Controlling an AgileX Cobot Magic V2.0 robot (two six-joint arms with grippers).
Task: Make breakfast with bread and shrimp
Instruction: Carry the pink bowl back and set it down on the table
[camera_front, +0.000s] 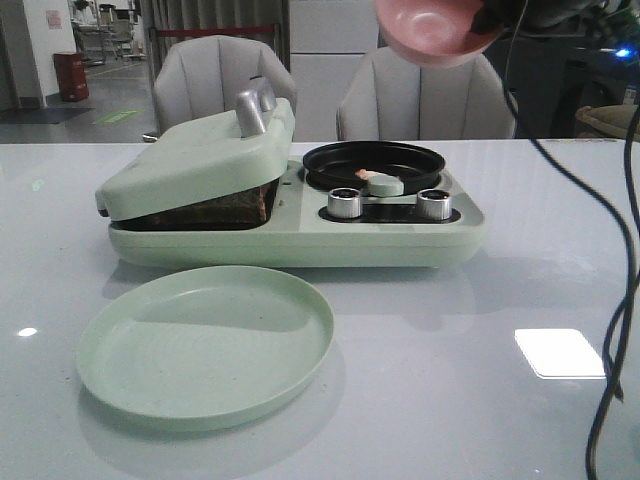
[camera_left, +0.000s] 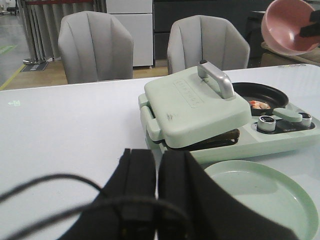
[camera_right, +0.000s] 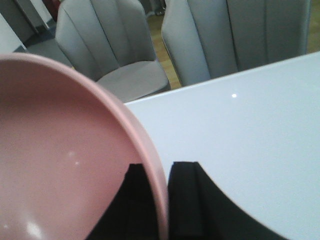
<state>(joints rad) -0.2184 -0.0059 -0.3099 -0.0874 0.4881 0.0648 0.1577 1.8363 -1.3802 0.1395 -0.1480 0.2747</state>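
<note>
Embossed lettering on appliance lid (camera_left: 192, 102) — too blurred to read

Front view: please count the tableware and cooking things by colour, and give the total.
Pale green: 2, the breakfast maker and the empty plate.
Pink: 1, the bowl, held up by the right gripper, its rim between the fingers.
Black: 1, the round pan with the shrimp in it.
Total: 4.
</note>
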